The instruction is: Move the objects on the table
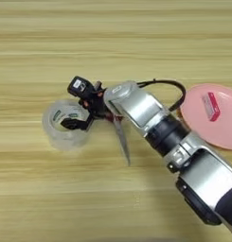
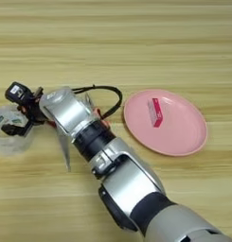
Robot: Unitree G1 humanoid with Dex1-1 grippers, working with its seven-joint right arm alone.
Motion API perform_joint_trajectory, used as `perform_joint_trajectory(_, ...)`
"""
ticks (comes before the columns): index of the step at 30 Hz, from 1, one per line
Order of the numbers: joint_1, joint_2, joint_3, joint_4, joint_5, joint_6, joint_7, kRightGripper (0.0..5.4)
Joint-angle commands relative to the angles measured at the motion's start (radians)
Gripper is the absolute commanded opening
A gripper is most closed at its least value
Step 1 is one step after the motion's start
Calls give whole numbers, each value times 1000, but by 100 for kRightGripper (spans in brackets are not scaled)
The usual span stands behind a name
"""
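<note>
Right gripper (image 1: pixel 78 106) over clear tape roll (image 1: pixel 65 124), one finger inside its ring, jaws spread; scissors (image 1: pixel 122 139) beneath forearm; pink-red bar (image 2: pixel 155 112) on pink plate (image 2: pixel 183 137); table (image 1: pixel 112 38).

Bright, even overhead light, soft faint shadows beside the forearm (image 2: pixel 117 175), mild overall blur.

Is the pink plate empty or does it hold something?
Not empty. The pink plate holds the small pink-red bar, lying flat inside it.
</note>
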Motion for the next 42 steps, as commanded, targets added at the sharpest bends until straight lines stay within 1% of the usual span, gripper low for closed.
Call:
perform_joint_trajectory(1, -115, 26, -58, 113, -15, -102, -28, 538)
perform_joint_trajectory(6, -160, 44, -108, 270, -14, -156, -27, 538)
perform_joint_trajectory(12, -186, 58, -127, 351, -27, -185, -8, 478)
perform_joint_trajectory(17, -184, 62, -128, 353, -31, -189, 1, 428)
perform_joint_trajectory(23, -182, 62, -126, 344, -33, -187, 8, 355)
perform_joint_trajectory(28, -187, 60, -133, 328, -32, -179, 11, 329)
perform_joint_trajectory(34, -181, 43, -147, 284, -33, -164, 11, 290)
perform_joint_trajectory(35, -179, 41, -149, 280, -35, -163, 11, 271)
perform_joint_trajectory(38, -178, 38, -156, 270, -39, -159, 8, 246)
perform_joint_trajectory(40, -179, 36, -159, 264, -41, -153, 8, 223)
perform_joint_trajectory(41, -180, 36, -161, 260, -42, -151, 6, 199)
perform_joint_trajectory(42, -182, 35, -163, 257, -42, -149, 5, 192)
